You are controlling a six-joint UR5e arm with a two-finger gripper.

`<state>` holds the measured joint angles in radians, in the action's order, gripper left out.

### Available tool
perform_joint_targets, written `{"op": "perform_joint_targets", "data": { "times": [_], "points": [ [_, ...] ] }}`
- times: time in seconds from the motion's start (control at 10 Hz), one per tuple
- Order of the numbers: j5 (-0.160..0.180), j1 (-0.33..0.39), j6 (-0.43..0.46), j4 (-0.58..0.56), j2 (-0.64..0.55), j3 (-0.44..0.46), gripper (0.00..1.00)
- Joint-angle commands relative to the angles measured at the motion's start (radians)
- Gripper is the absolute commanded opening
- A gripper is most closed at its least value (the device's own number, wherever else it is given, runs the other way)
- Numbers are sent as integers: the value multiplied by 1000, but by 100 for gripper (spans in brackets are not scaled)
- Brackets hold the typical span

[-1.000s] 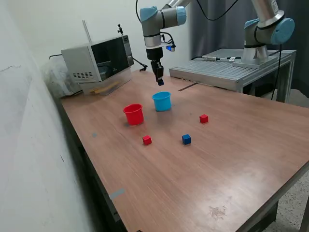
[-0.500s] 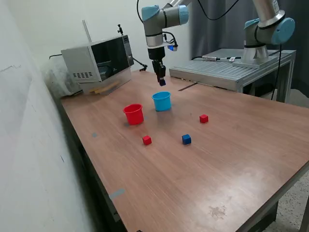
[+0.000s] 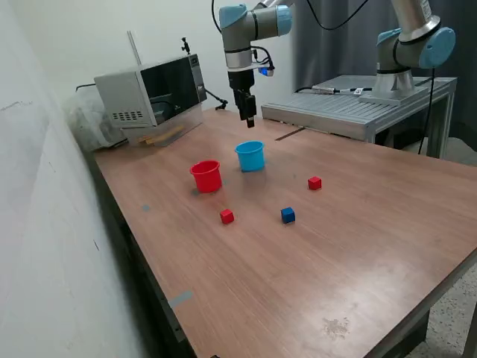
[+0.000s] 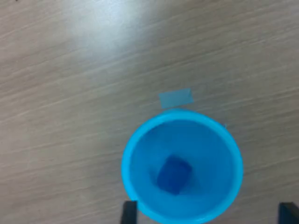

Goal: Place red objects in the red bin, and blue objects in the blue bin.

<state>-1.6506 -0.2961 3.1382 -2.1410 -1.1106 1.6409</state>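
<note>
While my pincer (image 3: 249, 119) hangs well above the light blue tapered plastic cup (image 3: 250, 156), its jaws stand wide and empty in the wrist view, and one dark blue cube (image 4: 174, 174) lies inside that cup. The other dark blue cube (image 3: 288, 215) and two small red cubes (image 3: 226, 216) (image 3: 314, 183) sit on the brown wooden table (image 3: 358, 246), the round red plastic cup (image 3: 206, 177) just beside the blue one. I judge the cups light; descending off-centre could clip a rim and tip one, spilling the cube.
</note>
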Motion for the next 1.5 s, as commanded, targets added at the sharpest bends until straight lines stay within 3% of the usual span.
{"op": "perform_joint_targets", "data": {
  "times": [0.0,0.1,0.2,0.3,0.5,0.6,0.8,0.9,1.1,1.3,1.4],
  "points": [
    [-5,0,-3,6,-32,11,100],
    [-14,-3,-3,3,-117,69,100],
    [-12,-3,-3,6,-284,151,100],
    [-15,8,-18,25,-373,175,100],
    [-38,157,-94,387,-547,175,100],
    [-79,240,-98,509,-610,175,100],
    [-75,334,-87,733,-644,90,100],
    [-71,336,-87,854,-650,62,100],
    [-54,330,-90,902,-647,-8,100],
    [-46,334,-87,848,-577,-108,100],
    [13,389,-72,748,-518,-163,100]
  ]
}}
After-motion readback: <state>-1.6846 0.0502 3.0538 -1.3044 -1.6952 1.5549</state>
